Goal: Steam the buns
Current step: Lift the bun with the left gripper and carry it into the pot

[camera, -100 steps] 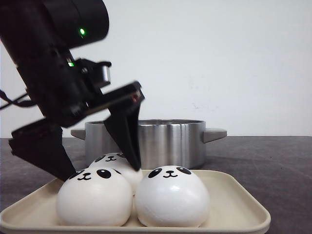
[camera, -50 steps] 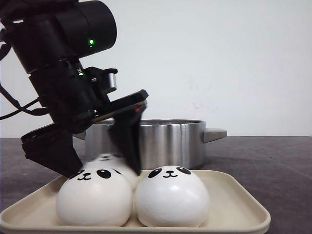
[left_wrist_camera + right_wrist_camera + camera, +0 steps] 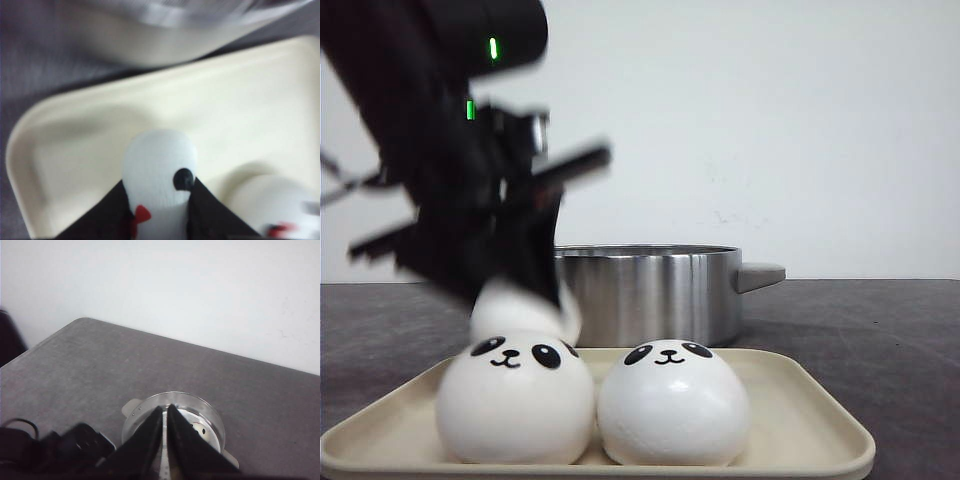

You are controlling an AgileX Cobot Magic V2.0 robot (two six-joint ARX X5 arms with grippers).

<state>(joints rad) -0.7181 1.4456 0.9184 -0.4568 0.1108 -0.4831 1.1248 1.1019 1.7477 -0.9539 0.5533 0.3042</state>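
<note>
My left gripper [image 3: 517, 300] is shut on a white panda bun [image 3: 523, 310] and holds it just above the cream tray [image 3: 800, 420], blurred by motion. In the left wrist view the held bun [image 3: 159, 165] sits squeezed between the black fingers [image 3: 210, 210]. Two more panda buns [image 3: 515, 400] [image 3: 672, 402] sit side by side at the tray's front. Behind stands a steel pot [image 3: 650, 290]. My right gripper [image 3: 165, 410] is shut and empty, high above the pot [image 3: 172, 422], where a fourth bun [image 3: 198, 429] lies inside.
The pot has side handles [image 3: 760, 274]. The dark grey table [image 3: 880, 340] runs to a white wall behind. My left arm [image 3: 65, 445] shows beside the pot in the right wrist view. In the left wrist view a tray bun [image 3: 272, 205] lies close beside the held one.
My left gripper has closed on the rear bun and lifted it off the tray, moving up and slightly left. The right front bun stays put; the left one has tipped slightly.
</note>
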